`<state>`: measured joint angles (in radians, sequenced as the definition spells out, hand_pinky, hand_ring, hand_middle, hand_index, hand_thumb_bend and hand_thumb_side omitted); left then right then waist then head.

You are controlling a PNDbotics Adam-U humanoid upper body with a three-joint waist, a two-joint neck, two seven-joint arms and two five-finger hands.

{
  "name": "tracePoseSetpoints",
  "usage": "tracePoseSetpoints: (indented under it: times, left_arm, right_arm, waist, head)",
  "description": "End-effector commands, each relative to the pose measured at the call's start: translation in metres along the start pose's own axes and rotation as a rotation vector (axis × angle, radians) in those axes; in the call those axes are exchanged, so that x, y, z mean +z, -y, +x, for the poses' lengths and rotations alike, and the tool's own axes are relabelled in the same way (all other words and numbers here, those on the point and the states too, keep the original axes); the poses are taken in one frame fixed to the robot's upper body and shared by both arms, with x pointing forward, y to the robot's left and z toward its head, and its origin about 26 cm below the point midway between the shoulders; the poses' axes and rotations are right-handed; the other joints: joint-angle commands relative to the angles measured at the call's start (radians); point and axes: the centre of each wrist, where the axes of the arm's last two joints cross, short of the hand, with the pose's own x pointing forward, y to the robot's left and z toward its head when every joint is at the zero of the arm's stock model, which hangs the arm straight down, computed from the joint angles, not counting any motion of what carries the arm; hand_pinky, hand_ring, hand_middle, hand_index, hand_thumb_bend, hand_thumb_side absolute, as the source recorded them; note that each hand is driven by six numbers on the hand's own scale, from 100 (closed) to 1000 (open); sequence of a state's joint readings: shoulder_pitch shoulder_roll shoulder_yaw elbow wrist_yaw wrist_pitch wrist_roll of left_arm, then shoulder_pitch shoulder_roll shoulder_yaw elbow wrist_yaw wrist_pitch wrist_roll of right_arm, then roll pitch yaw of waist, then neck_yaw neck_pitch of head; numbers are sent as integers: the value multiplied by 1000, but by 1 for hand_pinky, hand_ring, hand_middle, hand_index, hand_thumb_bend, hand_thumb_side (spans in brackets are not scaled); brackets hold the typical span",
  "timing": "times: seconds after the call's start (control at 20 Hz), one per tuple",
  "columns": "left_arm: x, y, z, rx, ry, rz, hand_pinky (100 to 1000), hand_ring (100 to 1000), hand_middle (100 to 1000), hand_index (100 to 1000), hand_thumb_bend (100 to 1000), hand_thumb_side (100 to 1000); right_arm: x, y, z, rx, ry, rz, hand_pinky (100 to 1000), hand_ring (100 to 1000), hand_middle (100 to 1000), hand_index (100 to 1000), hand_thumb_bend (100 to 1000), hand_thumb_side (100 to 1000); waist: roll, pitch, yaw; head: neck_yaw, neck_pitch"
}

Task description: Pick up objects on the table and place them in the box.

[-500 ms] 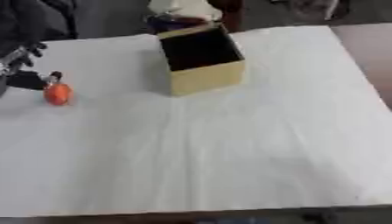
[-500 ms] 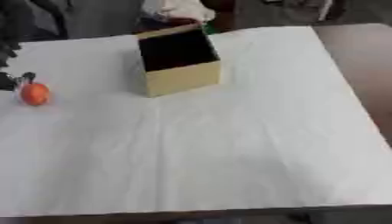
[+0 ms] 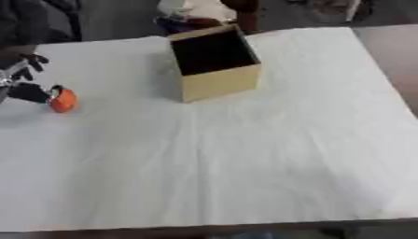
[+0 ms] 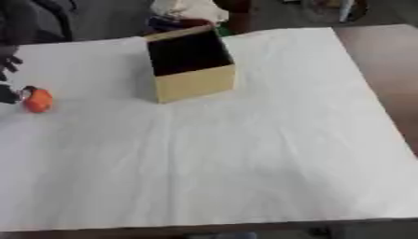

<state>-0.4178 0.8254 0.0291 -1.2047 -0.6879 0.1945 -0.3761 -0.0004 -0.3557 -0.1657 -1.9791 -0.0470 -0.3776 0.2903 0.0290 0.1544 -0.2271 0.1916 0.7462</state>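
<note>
The left hand shows at the left edge of the table, black, with its fingers spread and a thumb or finger reaching down to the side of a small orange ball. It touches the ball, or sits just beside it — whether the hand actually grips the ball cannot be told from either view. The right hand shows in neither view.

The ball lies on the white cloth that covers the table, close to the left edge and well apart from the box. The near half of the cloth is bare, marked only by soft creases.

Farther back, about midway across, stands the cardboard box — open at the top, dark inside, its tan front wall facing the camera and its far flap upright. Beyond the box, just past the table's far edge, sits a blurred heap of white and dark things.
</note>
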Motion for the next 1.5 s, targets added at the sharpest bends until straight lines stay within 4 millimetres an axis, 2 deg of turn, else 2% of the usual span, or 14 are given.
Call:
tracePoseSetpoints:
  times: [0.05, 0.7, 0.8, 0.9, 0.95, 1.1, 1.15, 1.35, 1.5]
  left_arm:
    - [-2, -9, -4, -13, -19, 33, 798, 737, 790, 950, 273, 395]
    - [-13, 17, -9, -13, -44, -60, 788, 720, 766, 924, 220, 393]
    - [-13, 19, -9, -18, -46, -66, 784, 709, 749, 908, 198, 394]
    - [-13, 19, -9, -23, -49, -61, 773, 680, 695, 859, 169, 389]
    - [-13, 19, -9, -25, -49, -54, 765, 657, 647, 814, 127, 391]
    - [-12, 14, -7, -28, -37, -6, 745, 624, 541, 697, 100, 372]
    - [-11, 13, -6, -32, -32, 12, 734, 606, 491, 631, 100, 345]
    - [-7, -2, 3, -59, 2, 108, 720, 580, 430, 552, 100, 310]
    - [0, -24, 19, -80, 61, 204, 720, 577, 426, 550, 100, 313]
  right_arm:
    - [-5, 4, 6, 18, 27, 10, 727, 1000, 751, 962, 100, 470]
    - [-6, 5, 7, 17, 30, 12, 727, 1000, 750, 961, 100, 470]
    - [-6, 5, 7, 17, 30, 12, 727, 1000, 750, 961, 100, 470]
    - [-6, 5, 7, 17, 30, 12, 727, 1000, 750, 961, 100, 470]
    - [-6, 5, 7, 18, 30, 12, 727, 1000, 750, 961, 100, 470]
    - [-6, 5, 7, 18, 28, 11, 727, 1000, 750, 961, 100, 470]
    - [-6, 5, 7, 19, 27, 11, 727, 1000, 750, 961, 100, 470]
    - [-5, 6, 7, 19, 24, 11, 727, 1000, 750, 961, 100, 470]
    - [-5, 6, 7, 20, 22, 11, 727, 1000, 750, 961, 100, 470]
  waist:
    - [0, -9, 0]
    - [0, -10, -2]
    - [0, -10, -2]
    - [0, -10, -2]
    - [0, -10, -2]
    - [1, -11, -3]
    - [1, -12, -3]
    - [3, -14, -3]
    - [3, -16, -3]
  head:
    - [-2, -2]
    - [-3, -3]
    - [-3, -4]
    - [-3, -4]
    - [-3, -4]
    - [-4, -5]
    - [-4, -5]
    - [-5, -5]
    - [-6, -5]
